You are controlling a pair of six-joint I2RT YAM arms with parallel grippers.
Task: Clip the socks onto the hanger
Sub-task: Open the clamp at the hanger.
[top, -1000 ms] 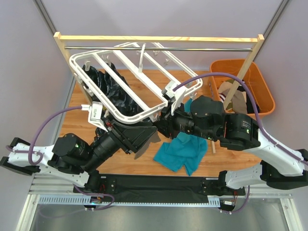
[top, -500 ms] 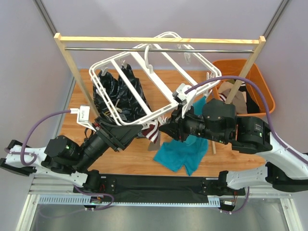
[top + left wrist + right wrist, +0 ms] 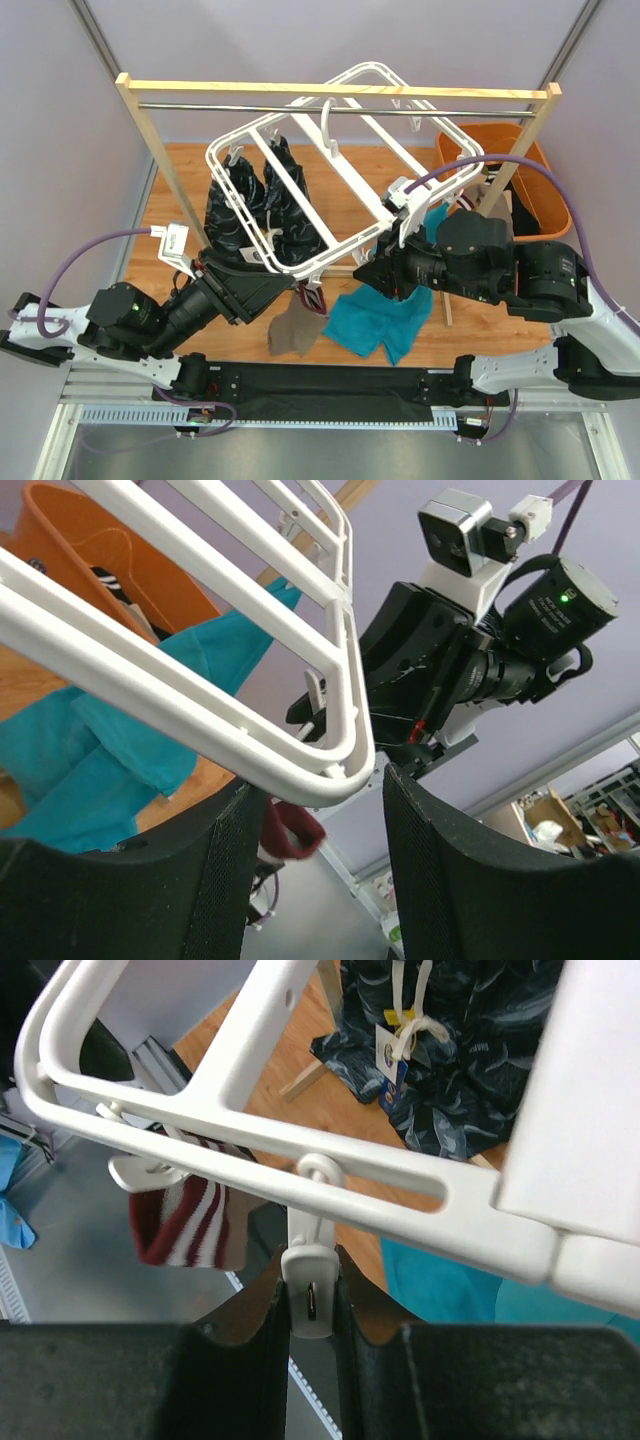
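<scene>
Far left: left end effector (image 3: 318,790) released, fingers spread wide on either side of the near corner of the hanger (image 3: 200,705), pinching nothing. Low between them a dark red scrap, likely the cuff of the striped sock (image 3: 190,1225). Hanger tilted, hooked over the rack's rail, well above the worktop (image 3: 465,330).

Striped sock dangling under the near rail, apparently clipped already. Below the stripes, its grey-brown body (image 3: 293,333), hanging too. Just right of that, the teal cloth (image 3: 380,318), crumpled and loose.

Further right: right end effector (image 3: 307,1310) clenched on a white clip (image 3: 305,1270) hanging from that same rail, next along from the striped sock. Impossible to tell from the wrist view whether its mouth is squeezed open yet.

For a clean step:
- Back the left end effector out from under the frame without nudging the corner, to avoid swinging the frame and dragging the clip out of the right-hand grasp.
- Take the next sock by its cuff, not mid-length.
- Feed the cuff edge into the clip mouth only once it gapes.
- Ease off the squeeze only with fabric well inside.

Rightmost: orange basket (image 3: 555,210), more fabric inside.
</scene>
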